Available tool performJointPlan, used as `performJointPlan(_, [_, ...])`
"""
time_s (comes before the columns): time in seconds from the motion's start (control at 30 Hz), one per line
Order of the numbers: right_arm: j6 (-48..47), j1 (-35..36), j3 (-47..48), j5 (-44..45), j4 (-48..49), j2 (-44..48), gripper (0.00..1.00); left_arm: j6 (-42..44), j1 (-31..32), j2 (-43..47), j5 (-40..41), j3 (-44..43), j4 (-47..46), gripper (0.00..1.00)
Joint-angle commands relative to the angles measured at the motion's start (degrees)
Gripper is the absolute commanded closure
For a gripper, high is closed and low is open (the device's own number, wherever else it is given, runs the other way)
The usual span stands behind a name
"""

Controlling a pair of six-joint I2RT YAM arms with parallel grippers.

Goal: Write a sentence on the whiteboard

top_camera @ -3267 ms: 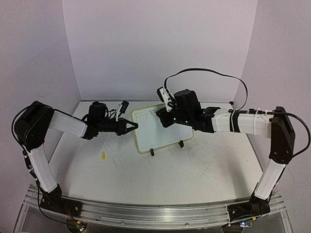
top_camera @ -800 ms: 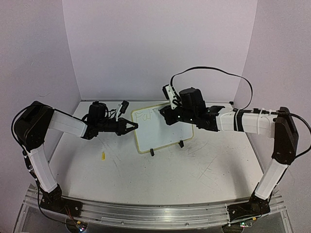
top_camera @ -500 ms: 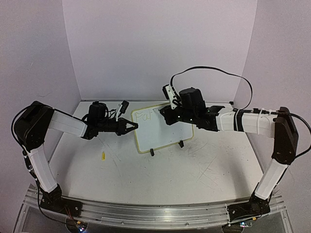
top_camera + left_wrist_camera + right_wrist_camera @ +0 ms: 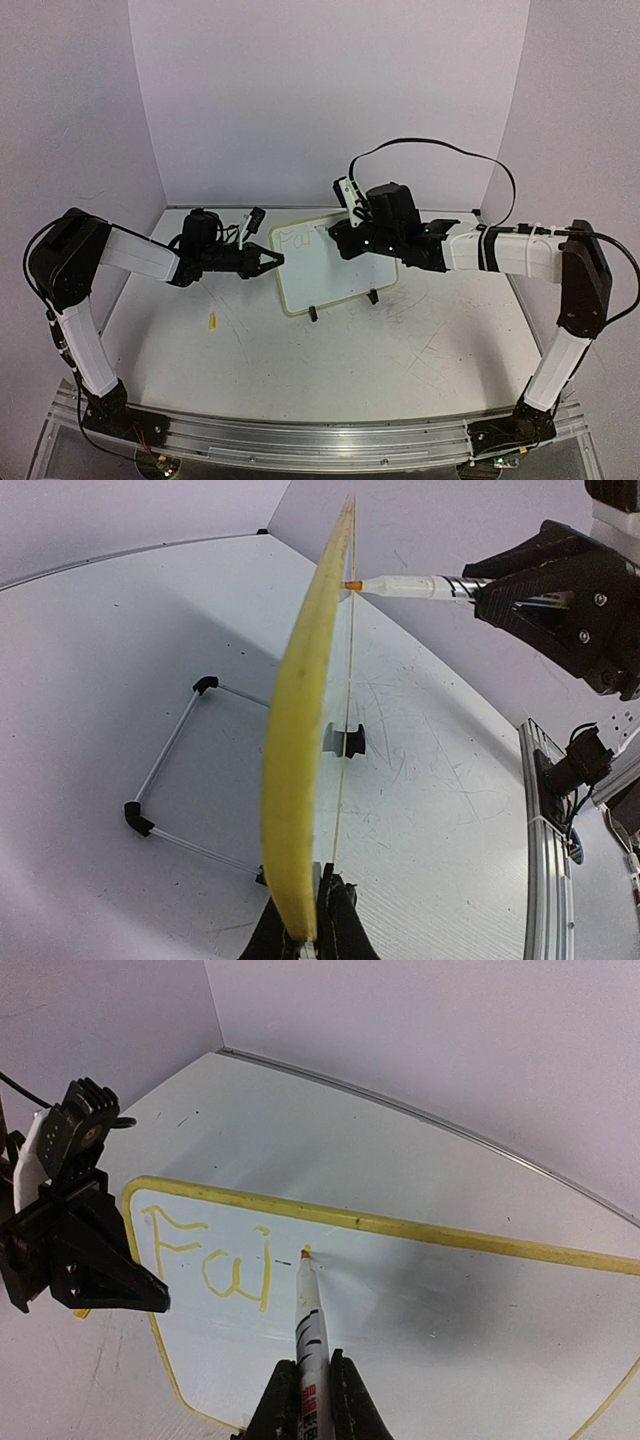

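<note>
The whiteboard (image 4: 330,262), white with a thin yellow rim, stands tilted on black clip feet at the table's middle back. Yellow letters "Fai" (image 4: 205,1260) run along its top left. My left gripper (image 4: 278,262) is shut on the board's left edge; in the left wrist view (image 4: 310,935) the yellow rim (image 4: 300,740) rises edge-on from the jaws. My right gripper (image 4: 308,1385) is shut on a white marker (image 4: 310,1330). The marker's orange tip (image 4: 305,1254) touches the board just right of the letters, near the top rim. The marker also shows in the left wrist view (image 4: 410,586).
A small yellow marker cap (image 4: 213,321) lies on the table left of the board. The wire stand (image 4: 180,770) props the board from behind. White walls close the back and both sides. A metal rail (image 4: 320,440) runs along the near edge.
My right gripper has shifted a little to the right along the board's top, and another letter stroke now follows "Fa". The left arm and the board have not moved.
</note>
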State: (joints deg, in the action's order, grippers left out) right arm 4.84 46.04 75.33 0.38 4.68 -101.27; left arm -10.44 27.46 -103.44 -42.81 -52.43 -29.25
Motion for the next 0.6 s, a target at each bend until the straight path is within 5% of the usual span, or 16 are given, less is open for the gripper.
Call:
performJointPlan(0.0, [1.0, -0.1, -0.2, 0.5, -0.1, 0.2, 1.00, 4.2, -0.3, 0.3, 6.2, -0.8, 3.7, 1.00])
performJointPlan(0.57, [2.4, 0.0, -3.1, 0.1, -0.4, 0.6, 1.00, 4.3, -0.4, 0.3, 6.3, -0.9, 3.8, 1.00])
